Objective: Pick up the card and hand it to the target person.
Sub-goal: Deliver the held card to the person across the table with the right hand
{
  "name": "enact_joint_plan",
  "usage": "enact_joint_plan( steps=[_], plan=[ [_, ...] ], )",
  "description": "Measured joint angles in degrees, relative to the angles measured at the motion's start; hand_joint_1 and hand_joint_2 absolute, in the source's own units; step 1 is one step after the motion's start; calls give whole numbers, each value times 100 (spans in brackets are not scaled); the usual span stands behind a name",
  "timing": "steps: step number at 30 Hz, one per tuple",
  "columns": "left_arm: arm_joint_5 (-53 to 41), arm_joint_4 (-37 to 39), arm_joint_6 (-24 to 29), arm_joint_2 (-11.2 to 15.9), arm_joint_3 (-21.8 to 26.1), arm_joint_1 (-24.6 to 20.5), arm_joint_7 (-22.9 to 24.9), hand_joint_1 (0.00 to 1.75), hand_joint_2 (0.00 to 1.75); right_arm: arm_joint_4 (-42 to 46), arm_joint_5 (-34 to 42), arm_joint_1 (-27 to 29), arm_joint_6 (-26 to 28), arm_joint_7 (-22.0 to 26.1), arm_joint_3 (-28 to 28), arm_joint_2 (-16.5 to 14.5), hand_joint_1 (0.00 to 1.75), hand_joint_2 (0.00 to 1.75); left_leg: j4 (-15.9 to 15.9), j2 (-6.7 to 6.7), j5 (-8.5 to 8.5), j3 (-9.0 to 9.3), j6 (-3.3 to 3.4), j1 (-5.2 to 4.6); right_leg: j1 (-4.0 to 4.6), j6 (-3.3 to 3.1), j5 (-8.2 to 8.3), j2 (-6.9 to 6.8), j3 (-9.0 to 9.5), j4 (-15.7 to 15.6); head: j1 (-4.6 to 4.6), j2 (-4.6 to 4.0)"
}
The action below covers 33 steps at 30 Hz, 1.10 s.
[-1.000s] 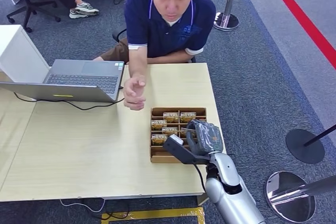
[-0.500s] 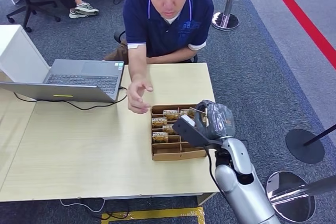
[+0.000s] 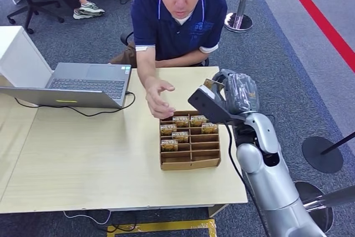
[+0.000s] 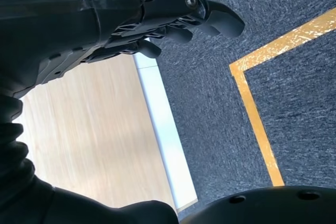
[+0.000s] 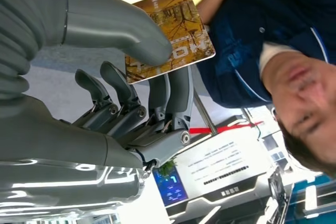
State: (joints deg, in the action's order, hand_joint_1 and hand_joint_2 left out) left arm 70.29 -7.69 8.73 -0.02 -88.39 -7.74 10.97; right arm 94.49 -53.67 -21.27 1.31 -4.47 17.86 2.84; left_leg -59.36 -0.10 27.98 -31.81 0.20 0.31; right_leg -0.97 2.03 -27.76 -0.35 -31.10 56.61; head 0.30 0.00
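Observation:
My right hand point(image 3: 234, 94) is raised above the far right part of the table and pinches a gold-brown card point(image 5: 170, 35) between thumb and fingers; the card point(image 3: 212, 86) juts out toward the person point(image 3: 179, 20) in a dark blue polo seated across the table. The person's hand point(image 3: 159, 99) reaches over the table to the far left corner of the cardboard card box point(image 3: 190, 162), a short way left of my held card. Several more gold cards point(image 3: 181, 120) stand in the box slots. My left hand point(image 4: 166, 19) hangs beside the table edge, fingers loosely apart, holding nothing.
An open laptop point(image 3: 79, 84) with a black cable sits at the table's far left. A white box point(image 3: 19, 56) stands behind it. Stanchion bases point(image 3: 322, 154) rest on the carpet to the right. Yellow floor tape point(image 4: 257, 119) runs below the table.
My right hand has lifted the card out of the box and carried it up and away toward the person. The person's hand has moved right, closer to the box.

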Motion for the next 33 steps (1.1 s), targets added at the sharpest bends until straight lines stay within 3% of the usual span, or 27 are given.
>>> enact_joint_plan(
  steps=[8,21,32,33],
  plan=[
    [-10,0,-14,-13,-2,-1,2,0,175,-128,416,-316,-119,156,89,-12,152,175,0,-1,0,-3,0,0,0,0,0,-2,0,1,0,0],
    [-37,7,11,-31,-2,-3,44,0,175,-844,771,-533,-62,310,558,-491,152,175,1,-1,-1,-3,0,1,0,0,0,-1,-1,2,0,0],
    [-240,6,74,-37,-2,-3,36,0,175,-1051,812,-579,-37,309,652,-651,152,175,1,-1,-2,-2,-1,1,0,0,0,-1,-1,2,-1,0],
    [-255,6,76,-37,-2,-3,39,0,175,-1066,812,-581,-36,309,658,-661,140,175,1,-1,-2,-2,-1,1,1,0,0,-1,-1,2,-1,0]
  ],
)
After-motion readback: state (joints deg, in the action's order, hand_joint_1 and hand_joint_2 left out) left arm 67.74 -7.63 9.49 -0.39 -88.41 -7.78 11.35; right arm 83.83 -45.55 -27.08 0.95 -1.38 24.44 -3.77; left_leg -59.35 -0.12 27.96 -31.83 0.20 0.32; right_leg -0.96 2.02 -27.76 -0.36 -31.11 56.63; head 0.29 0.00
